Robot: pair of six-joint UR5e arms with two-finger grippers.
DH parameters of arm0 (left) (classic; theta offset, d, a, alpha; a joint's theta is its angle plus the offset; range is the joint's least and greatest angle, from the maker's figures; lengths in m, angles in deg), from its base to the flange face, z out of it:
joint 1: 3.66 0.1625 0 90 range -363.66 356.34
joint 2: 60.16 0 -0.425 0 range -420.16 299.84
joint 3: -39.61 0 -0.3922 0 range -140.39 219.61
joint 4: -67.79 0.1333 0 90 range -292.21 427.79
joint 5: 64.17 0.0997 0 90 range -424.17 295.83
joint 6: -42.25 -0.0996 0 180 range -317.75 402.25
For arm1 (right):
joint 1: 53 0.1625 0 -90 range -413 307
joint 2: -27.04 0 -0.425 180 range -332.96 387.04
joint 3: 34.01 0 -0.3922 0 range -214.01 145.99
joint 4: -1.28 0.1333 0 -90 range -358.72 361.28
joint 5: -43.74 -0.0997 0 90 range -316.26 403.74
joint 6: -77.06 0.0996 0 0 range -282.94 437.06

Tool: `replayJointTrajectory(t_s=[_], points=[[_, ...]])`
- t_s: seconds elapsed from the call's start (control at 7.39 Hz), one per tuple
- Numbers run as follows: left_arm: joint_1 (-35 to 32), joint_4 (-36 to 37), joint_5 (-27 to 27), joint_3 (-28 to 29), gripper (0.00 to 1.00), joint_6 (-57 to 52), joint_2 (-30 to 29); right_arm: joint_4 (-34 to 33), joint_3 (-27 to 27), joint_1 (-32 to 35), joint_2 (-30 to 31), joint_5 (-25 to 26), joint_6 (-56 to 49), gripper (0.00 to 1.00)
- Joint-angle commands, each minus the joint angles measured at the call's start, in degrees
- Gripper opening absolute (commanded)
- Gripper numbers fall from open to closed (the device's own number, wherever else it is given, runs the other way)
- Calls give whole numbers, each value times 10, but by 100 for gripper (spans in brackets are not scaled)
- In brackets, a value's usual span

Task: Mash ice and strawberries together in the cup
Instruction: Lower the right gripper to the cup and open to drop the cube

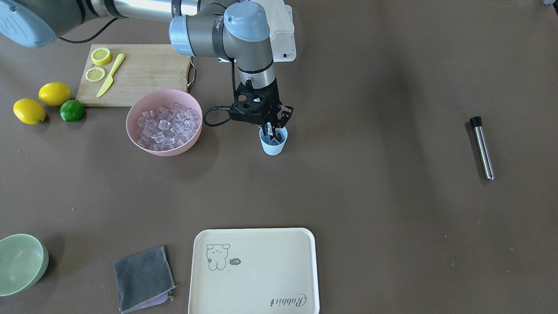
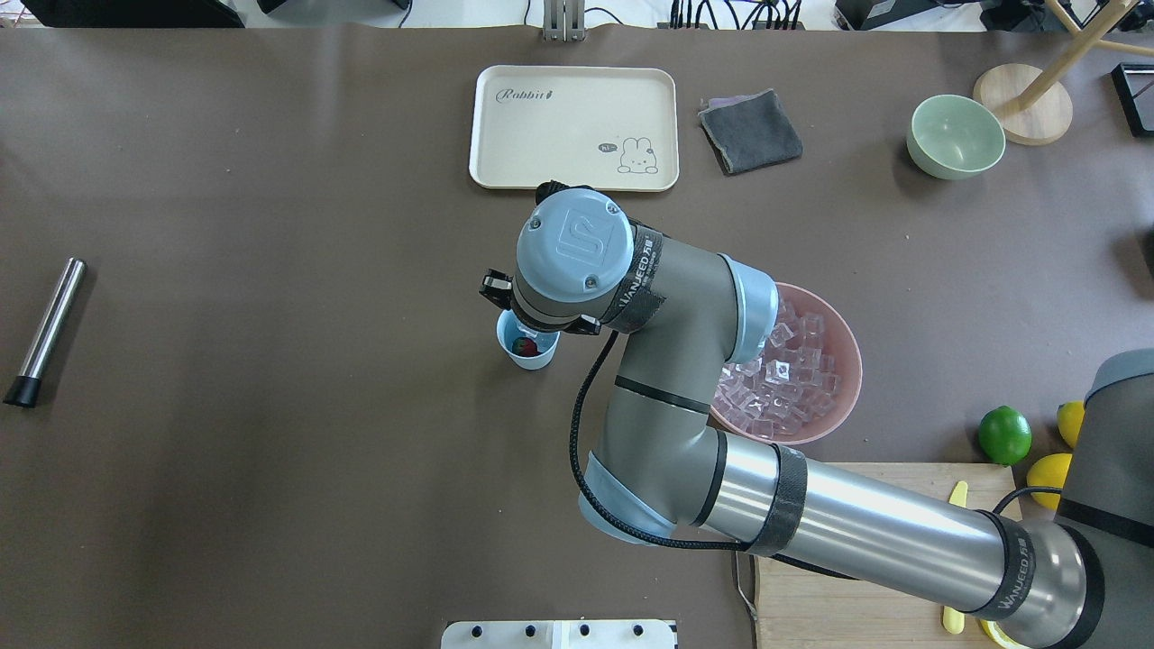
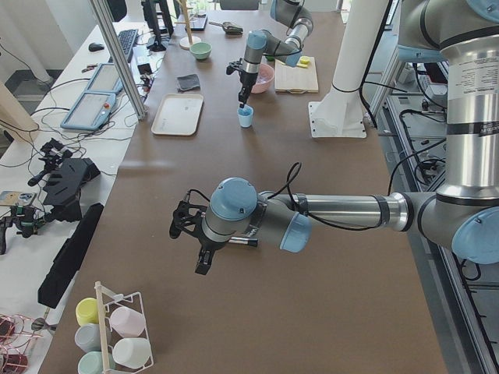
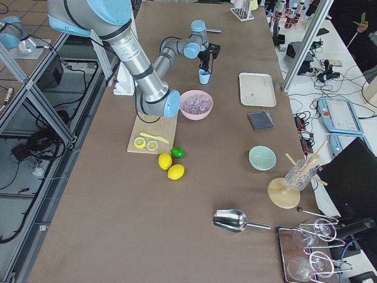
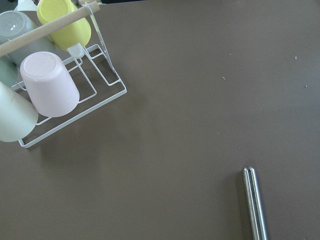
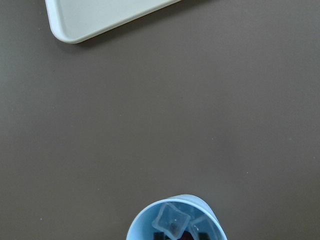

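Note:
The pale blue cup (image 1: pixel 273 147) stands upright on the brown table, right of the pink bowl (image 1: pixel 163 150) in the front-facing view. That bowl is full of clear ice cubes (image 1: pixel 168 124). The right wrist view shows two ice cubes (image 6: pixel 172 220) and the red strawberry (image 6: pixel 186 235) inside the cup (image 6: pixel 142 227). My right gripper (image 1: pixel 271 131) hangs straight down at the cup's mouth. Its fingers look closed on a clear ice cube (image 1: pixel 269 128). My left gripper (image 3: pixel 201 269) hovers over bare table far from the cup. I cannot tell whether it is open or shut.
A steel muddler (image 1: pixel 483 148) lies alone on the robot's left side. A cream tray (image 1: pixel 255 270), a grey cloth (image 1: pixel 144 279) and a green bowl (image 1: pixel 22 261) sit at the far edge. A cutting board (image 1: pixel 144 74), lemons and a lime (image 1: pixel 72 110) lie behind the pink bowl.

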Motion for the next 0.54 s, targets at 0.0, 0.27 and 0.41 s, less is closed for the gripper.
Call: replayJointTrajectory(t_s=[0.0,0.27,0.41], points=[[0,0,0,0,98,2,0,-2,4,-1,1,6,-2,100],[1,1,2,0,98,3,0,-30,75,36,29,-28,-21,100],[28,0,4,-1,98,22,-1,-60,117,66,64,-70,-91,100]])
